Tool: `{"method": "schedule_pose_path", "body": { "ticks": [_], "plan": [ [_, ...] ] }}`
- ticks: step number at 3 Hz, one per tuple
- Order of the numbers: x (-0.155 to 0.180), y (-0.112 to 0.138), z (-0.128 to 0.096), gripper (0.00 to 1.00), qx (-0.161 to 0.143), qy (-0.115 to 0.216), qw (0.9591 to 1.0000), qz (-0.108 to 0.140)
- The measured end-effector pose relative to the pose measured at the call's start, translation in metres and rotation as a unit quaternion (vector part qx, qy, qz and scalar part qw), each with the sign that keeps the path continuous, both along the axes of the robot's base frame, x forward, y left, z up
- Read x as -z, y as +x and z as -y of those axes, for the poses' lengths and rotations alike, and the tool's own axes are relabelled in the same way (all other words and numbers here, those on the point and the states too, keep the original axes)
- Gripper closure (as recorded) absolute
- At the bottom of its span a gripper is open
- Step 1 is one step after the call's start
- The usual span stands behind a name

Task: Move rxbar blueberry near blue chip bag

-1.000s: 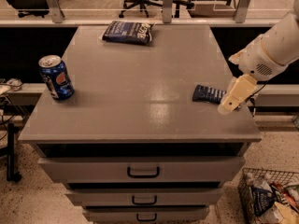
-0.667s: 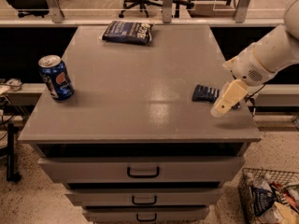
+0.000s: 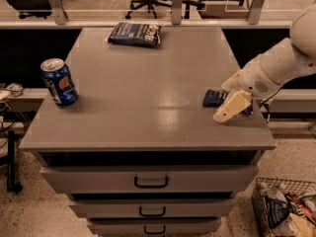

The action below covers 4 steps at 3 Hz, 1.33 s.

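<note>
The rxbar blueberry (image 3: 214, 98), a small flat dark blue wrapper, lies near the right edge of the grey cabinet top (image 3: 148, 93). My gripper (image 3: 232, 106) hangs low over the bar's right half and hides part of it. The blue chip bag (image 3: 135, 34), larger and puffy with white lettering, lies at the far edge of the top, left of centre and well away from the bar.
A blue soda can (image 3: 59, 82) stands upright near the left edge. The cabinet has drawers (image 3: 150, 180) below its front. A wire basket of snack packets (image 3: 286, 209) sits on the floor at the lower right. Office chairs stand behind a rail at the back.
My gripper and arm have moved left and slightly down, coming lower over the right part of the bar. The bar, the bag and the can have not moved.
</note>
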State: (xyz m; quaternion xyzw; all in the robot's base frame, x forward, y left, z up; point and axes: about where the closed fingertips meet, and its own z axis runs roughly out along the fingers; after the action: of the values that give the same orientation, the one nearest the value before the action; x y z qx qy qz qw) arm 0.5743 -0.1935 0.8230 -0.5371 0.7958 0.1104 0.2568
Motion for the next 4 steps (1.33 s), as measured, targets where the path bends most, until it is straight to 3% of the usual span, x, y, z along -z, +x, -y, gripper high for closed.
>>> {"method": "schedule_pose_path", "body": {
  "ticks": [2, 3, 4],
  "plan": [
    [-0.01, 0.0, 0.0, 0.88, 0.0, 0.001, 1.0, 0.0],
    [-0.02, -0.001, -0.006, 1.0, -0.01, 0.011, 0.9998, 0.011],
    [-0.038, 0.002, -0.007, 1.0, -0.013, 0.016, 0.9993, 0.032]
  ]
}}
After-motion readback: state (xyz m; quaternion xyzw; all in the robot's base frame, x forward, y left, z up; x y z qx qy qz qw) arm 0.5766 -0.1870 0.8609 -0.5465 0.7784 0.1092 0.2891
